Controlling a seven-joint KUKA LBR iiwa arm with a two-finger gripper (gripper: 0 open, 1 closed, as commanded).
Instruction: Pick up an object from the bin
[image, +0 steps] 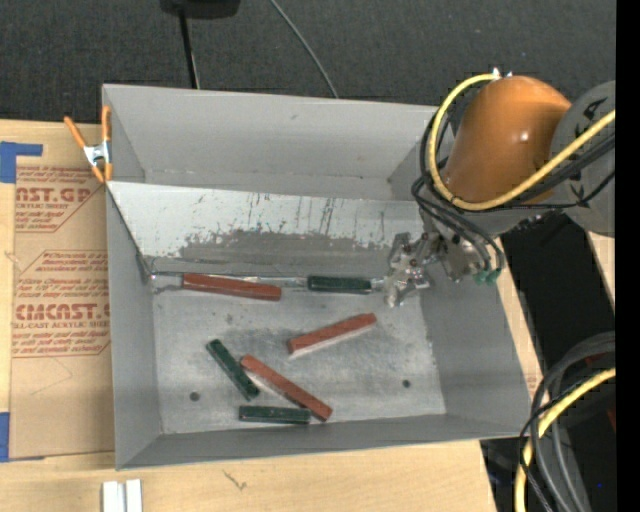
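We see the gripper (403, 278) low over the floor of the grey metal bin (130, 330), close to the right wall and near the foot of the back wall. It sits at the right end of a dark green stick (340, 285), which lies flat along the foot of the back wall. We cannot tell whether the two touch, how far the gripper is open, or whether it has hold of anything.

In line with that stick, further toward the left wall, lies a long red-brown stick (232, 288), with a small gap between their ends. Near the gripper, toward the middle of the floor, a tilted red-brown stick (332, 334) lies with its right end nearer the back wall.

Close to the front wall lies a loose group of three. A short green stick (232, 368) slants on the left, and a slanting red-brown stick (285, 387) lies just beside it. The lower end of that one meets a front green stick (273, 414) lying along the front wall.

The arm's orange cover (505, 140), looped with yellow and black cables, hangs over the bin's back right corner.
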